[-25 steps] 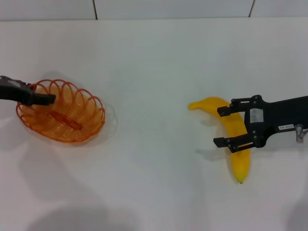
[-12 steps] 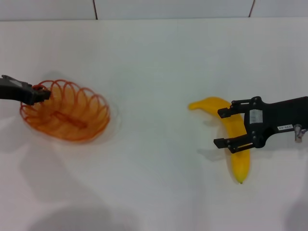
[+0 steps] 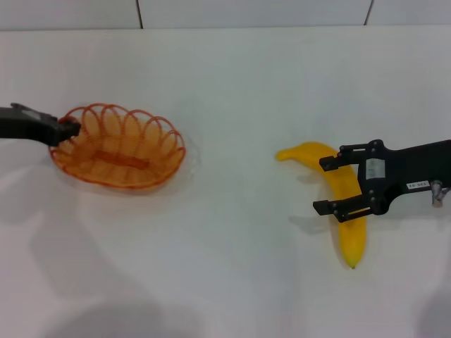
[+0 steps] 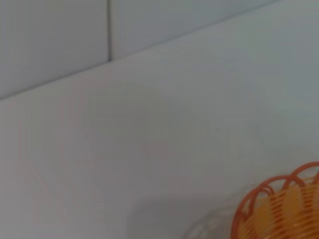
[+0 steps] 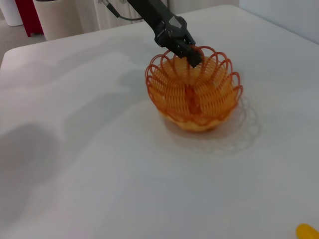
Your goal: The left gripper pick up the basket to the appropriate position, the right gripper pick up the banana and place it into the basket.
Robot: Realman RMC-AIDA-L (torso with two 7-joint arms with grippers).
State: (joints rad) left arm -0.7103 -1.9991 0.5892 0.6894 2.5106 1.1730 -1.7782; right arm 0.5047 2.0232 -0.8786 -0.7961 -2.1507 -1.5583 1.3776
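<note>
The orange wire basket (image 3: 120,148) is on the left of the white table; it also shows in the right wrist view (image 5: 194,94) and partly in the left wrist view (image 4: 281,209). My left gripper (image 3: 67,130) is shut on the basket's left rim; it shows in the right wrist view (image 5: 192,54) gripping the rim. The yellow banana (image 3: 338,193) lies on the right of the table; its tip shows in the right wrist view (image 5: 308,231). My right gripper (image 3: 325,185) is open, its fingers above the banana's middle.
The white table (image 3: 232,84) has a tiled wall behind its far edge. A red object (image 5: 27,15) and a beige bin (image 5: 60,17) stand beyond the table in the right wrist view.
My left gripper has carried the basket to the right, toward the table's middle. The right gripper and the banana have not moved.
</note>
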